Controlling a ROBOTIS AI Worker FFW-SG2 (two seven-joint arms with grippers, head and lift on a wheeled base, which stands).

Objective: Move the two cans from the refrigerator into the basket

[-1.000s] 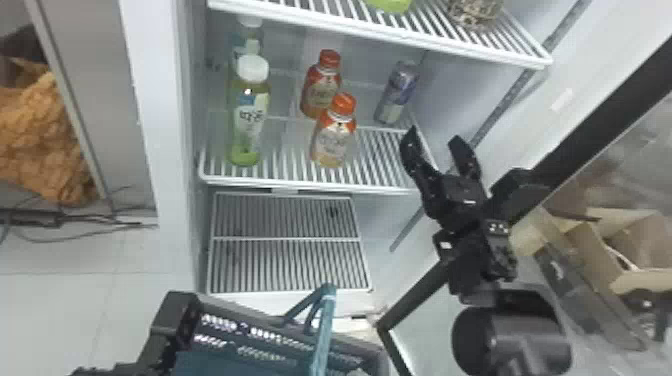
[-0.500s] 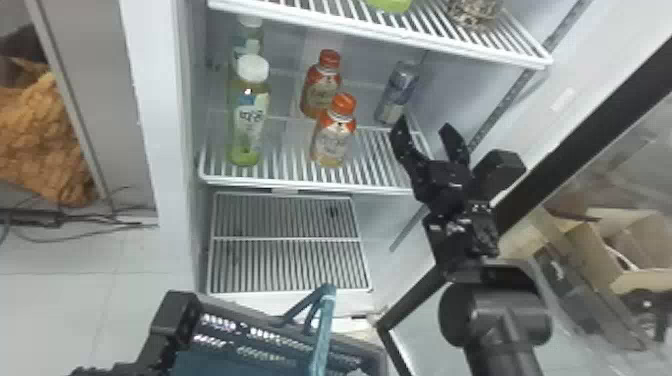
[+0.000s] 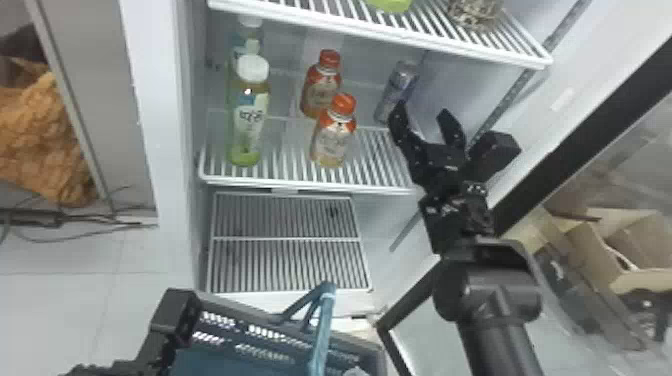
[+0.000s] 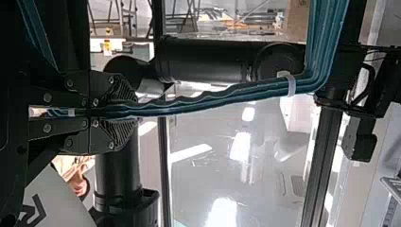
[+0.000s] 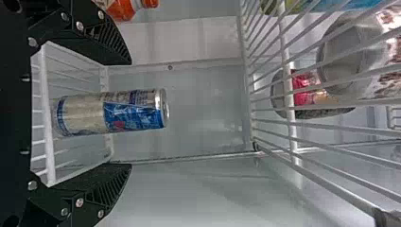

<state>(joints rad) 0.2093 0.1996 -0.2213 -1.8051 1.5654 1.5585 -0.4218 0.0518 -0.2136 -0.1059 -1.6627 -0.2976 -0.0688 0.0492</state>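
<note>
Standing open near a slim silver-and-blue metal can [image 3: 397, 92] on the refrigerator's [image 3: 167, 100] white wire shelf [image 3: 300, 187], the right gripper [image 3: 422, 112] has empty jaws. Two orange-capped bottles [image 3: 332, 140] stand left of the can; a taller green bottle [image 3: 247, 127] wears a blue-and-white label. The left gripper's [image 4: 135, 111] jaws clench the basket's [image 3: 270, 345] teal handle [image 3: 322, 330]. Pale floor [image 3: 65, 305] and cardboard boxes [image 3: 595, 255] surround.
</note>
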